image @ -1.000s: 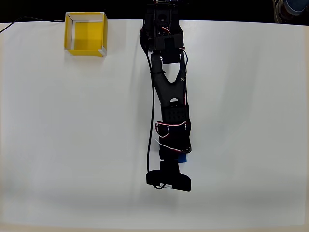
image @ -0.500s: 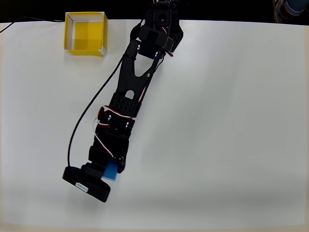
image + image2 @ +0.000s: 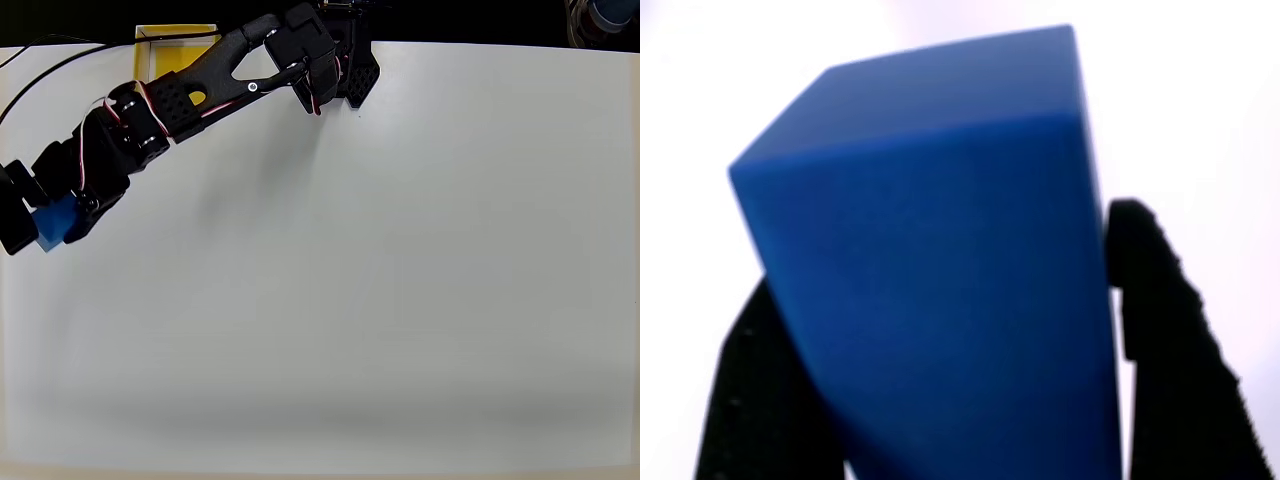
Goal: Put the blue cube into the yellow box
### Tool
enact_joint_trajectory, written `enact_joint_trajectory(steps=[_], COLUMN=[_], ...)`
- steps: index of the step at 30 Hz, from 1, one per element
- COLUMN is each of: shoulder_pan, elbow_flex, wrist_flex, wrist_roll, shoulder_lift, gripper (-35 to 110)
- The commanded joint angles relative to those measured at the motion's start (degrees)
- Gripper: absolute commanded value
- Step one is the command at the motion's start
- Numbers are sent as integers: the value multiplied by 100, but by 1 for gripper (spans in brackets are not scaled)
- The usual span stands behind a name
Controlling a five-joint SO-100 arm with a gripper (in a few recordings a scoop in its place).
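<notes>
Our pincer (image 3: 45,225) grips the blue cube (image 3: 57,221) at the overhead view's left edge; the yellow box (image 3: 175,45) lies up-right, under our arm.

No text, label, brand, number or sign can be read in the overhead view or the wrist view. Nothing legible is printed on any face or part that is seen.

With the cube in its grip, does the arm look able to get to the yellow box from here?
Probably yes: the gripper holds the blue cube left of the yellow box, our arm between them.
</notes>
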Motion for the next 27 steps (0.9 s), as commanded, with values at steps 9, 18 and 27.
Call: enact_joint_trajectory(steps=[9, 18, 27], shoulder_pan=[2312, 2936, 3138], elbow_flex=[1239, 2637, 3946], wrist_flex=[387, 703, 967], wrist_roll=[26, 167, 185], shoulder_lift=[2329, 3023, 3612], gripper=[15, 14, 14])
